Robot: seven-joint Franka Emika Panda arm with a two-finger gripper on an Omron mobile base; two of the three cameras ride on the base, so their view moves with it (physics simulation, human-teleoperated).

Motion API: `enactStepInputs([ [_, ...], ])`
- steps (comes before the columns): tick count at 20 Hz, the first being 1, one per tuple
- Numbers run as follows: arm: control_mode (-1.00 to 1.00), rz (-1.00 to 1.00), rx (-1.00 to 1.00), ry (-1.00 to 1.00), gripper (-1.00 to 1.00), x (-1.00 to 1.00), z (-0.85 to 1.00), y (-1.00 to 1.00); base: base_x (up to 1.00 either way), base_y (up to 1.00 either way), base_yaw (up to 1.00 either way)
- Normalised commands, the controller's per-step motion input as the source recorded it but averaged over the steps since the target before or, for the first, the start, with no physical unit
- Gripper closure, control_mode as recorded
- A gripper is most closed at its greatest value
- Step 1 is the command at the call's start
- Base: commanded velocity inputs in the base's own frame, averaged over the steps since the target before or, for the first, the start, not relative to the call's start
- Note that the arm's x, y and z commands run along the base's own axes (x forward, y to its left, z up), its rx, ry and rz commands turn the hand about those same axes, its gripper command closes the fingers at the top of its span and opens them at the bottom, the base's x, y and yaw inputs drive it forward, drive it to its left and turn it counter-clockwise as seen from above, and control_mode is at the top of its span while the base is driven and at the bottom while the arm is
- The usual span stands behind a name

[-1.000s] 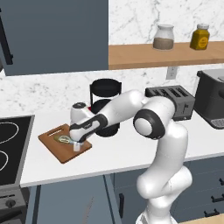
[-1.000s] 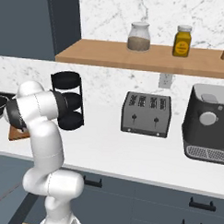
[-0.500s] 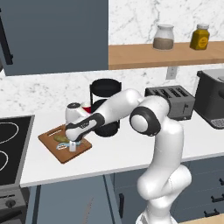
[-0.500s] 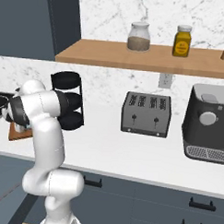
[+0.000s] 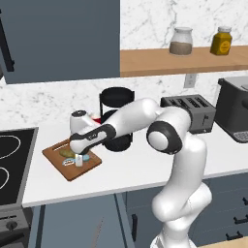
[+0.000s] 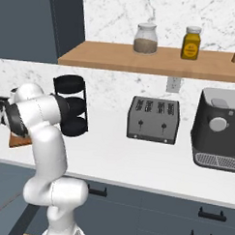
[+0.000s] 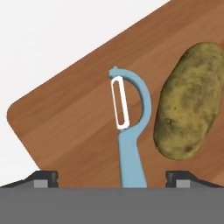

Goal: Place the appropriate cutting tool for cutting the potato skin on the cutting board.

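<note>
The brown wooden cutting board (image 5: 72, 172) lies on the counter beside the stove. On it the pale-blue peeler (image 7: 130, 131) lies flat, looped head pointing away from the hand. The yellowish-brown potato (image 7: 189, 103) rests just to its right, a small gap apart. My gripper (image 7: 113, 177) hovers low over the board, open, with its fingertips (image 7: 43, 177) wide on either side of the peeler's handle and not touching it. From the left base view the gripper (image 5: 79, 161) points down at the board, next to the potato (image 5: 67, 153). A corner of the board (image 6: 19, 140) peeks past my arm.
A stove top (image 5: 9, 164) borders the board on the left. Behind the arm stands a black round rack (image 5: 116, 118). A toaster (image 5: 191, 109) and a coffee machine (image 5: 237, 114) sit to the right. A wooden shelf (image 5: 184, 60) with jars hangs above.
The hand has shifted a little left and higher over the cutting board. The base and the rest of the scene stayed put.
</note>
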Motion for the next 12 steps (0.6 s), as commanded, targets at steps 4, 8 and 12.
enactStepInputs([
  [4, -1.00, 0.00, 0.00, -0.04, -1.00, -0.71, 0.40, -0.10, 0.00, 0.00, 0.00],
  [8, -1.00, -0.10, 0.00, -0.01, -1.00, -0.88, 0.38, -0.54, 0.00, 0.00, 0.00],
  [12, -1.00, -0.15, 0.00, -0.02, -1.00, -0.98, 0.37, -0.78, 0.00, 0.00, 0.00],
])
